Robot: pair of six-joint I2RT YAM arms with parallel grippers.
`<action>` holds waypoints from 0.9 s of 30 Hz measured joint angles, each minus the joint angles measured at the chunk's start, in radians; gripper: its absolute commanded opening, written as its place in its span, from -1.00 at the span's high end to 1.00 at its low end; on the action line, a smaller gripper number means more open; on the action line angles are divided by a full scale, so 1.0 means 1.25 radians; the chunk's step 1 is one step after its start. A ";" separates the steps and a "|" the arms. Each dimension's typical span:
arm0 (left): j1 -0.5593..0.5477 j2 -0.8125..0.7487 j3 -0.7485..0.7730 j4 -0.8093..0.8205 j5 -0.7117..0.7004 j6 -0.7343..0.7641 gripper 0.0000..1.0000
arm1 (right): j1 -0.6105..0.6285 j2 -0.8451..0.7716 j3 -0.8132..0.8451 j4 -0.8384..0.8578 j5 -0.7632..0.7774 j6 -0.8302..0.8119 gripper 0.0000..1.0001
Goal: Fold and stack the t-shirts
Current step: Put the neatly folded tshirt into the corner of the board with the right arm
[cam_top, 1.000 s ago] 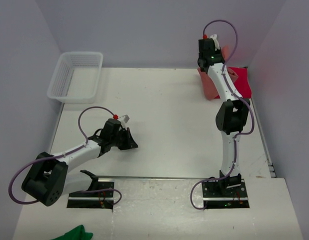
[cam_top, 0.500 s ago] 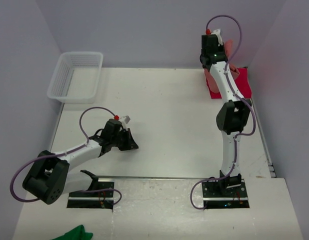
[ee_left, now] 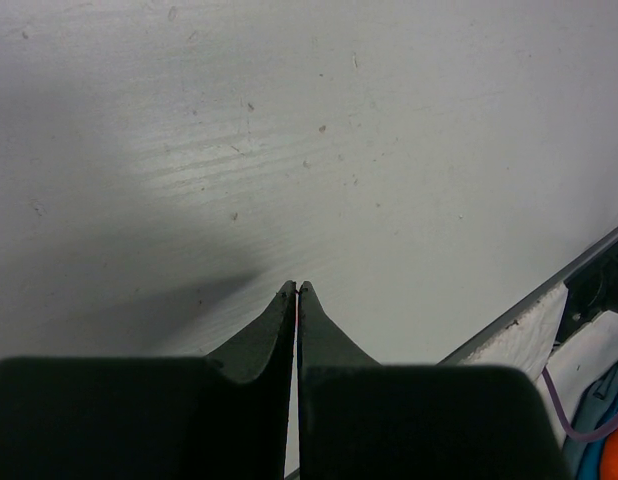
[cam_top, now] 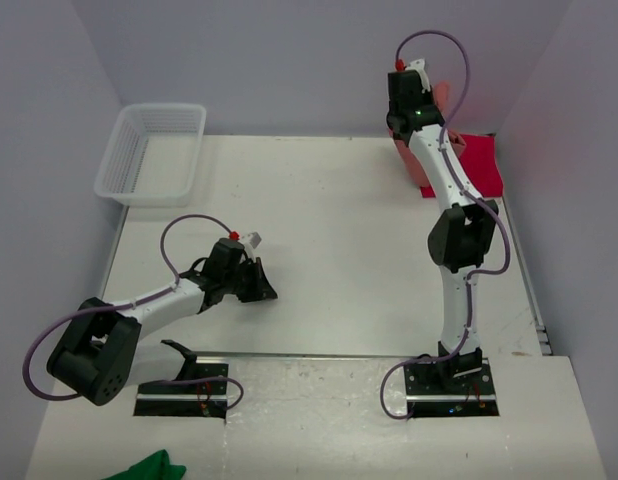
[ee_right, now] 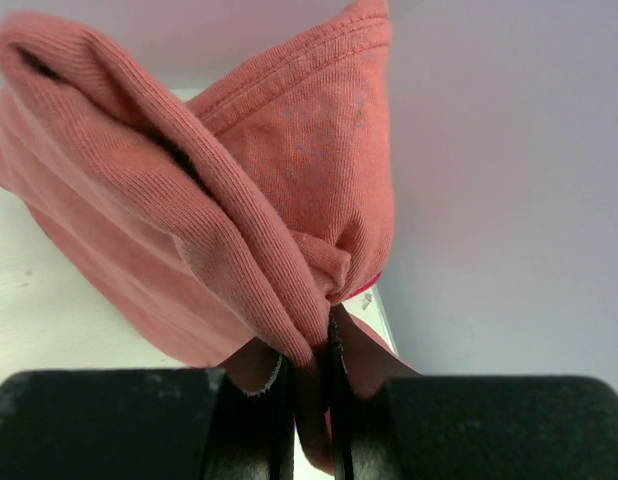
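My right gripper (ee_right: 311,340) is shut on a bunched fold of the dusty salmon-red t-shirt (ee_right: 219,200) and holds it up in the air. From above, that arm's wrist (cam_top: 409,100) is raised at the back right corner and the salmon shirt (cam_top: 416,170) hangs below it. The crimson t-shirt (cam_top: 481,165) lies flat on the table under and to the right of it. My left gripper (ee_left: 297,290) is shut and empty, low over bare table at the left (cam_top: 267,292).
A white mesh basket (cam_top: 154,150) stands at the back left. A small green cloth (cam_top: 149,467) lies off the table's near edge at bottom left. Walls close in behind and to the right of the raised shirt.
My right gripper has moved slightly up and to the left with the salmon shirt, which swung with it. The left arm has barely moved.
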 measured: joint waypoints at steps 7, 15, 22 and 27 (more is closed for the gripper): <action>-0.002 0.000 -0.006 0.026 0.001 0.000 0.97 | 0.035 -0.025 0.000 -0.005 -0.012 0.018 1.00; -0.005 -0.004 -0.011 0.029 0.004 0.000 0.97 | 0.038 -0.028 0.003 -0.014 -0.012 0.022 1.00; -0.005 -0.006 -0.011 0.029 0.004 0.000 0.97 | 0.035 -0.028 0.002 -0.016 -0.012 0.033 1.00; -0.005 -0.006 -0.011 0.029 0.004 0.000 0.97 | 0.035 -0.030 -0.018 -0.016 -0.012 0.045 1.00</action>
